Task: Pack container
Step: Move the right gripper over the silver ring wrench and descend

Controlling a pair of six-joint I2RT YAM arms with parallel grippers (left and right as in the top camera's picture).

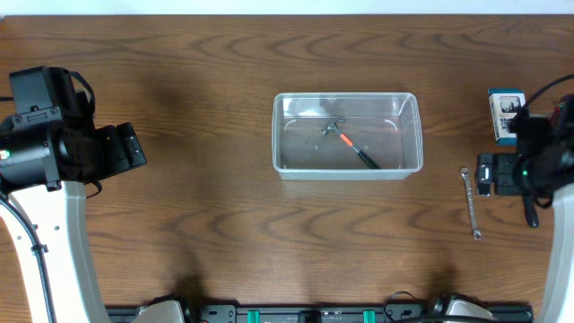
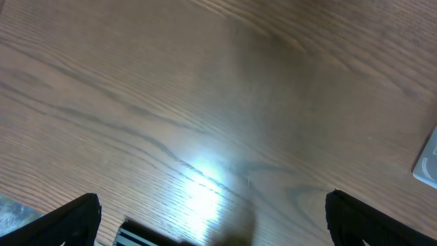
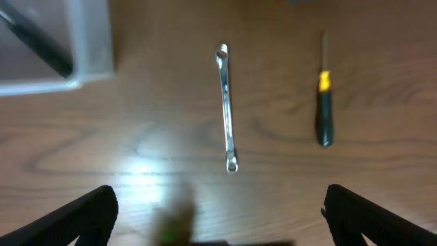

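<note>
The right gripper [image 3: 218, 201] has its jaws spread wide and holds nothing. The wrench [image 3: 227, 109] lies on the wood just beyond them, running lengthwise between the two fingers, with a screwdriver [image 3: 324, 102] to its right. The wrench looks the likeliest next pick. To take it well, centre on the thin shaft, sink until the fingertips nearly brush the table, then close. The container [image 1: 305, 148] sits mid-table, left of the wrench, with a hammer [image 1: 352, 144] inside. The left gripper [image 2: 213, 201], equally wide and empty, hangs over bare wood.

container [image 3: 54, 65] running off the right wrist view's corner, hammer handle [image 3: 37, 44] getting cropped there, screwdriver [image 1: 531, 215] hiding partly under the right arm [image 1: 560, 238] overhead, box [image 1: 507, 115] print blurring out
</note>
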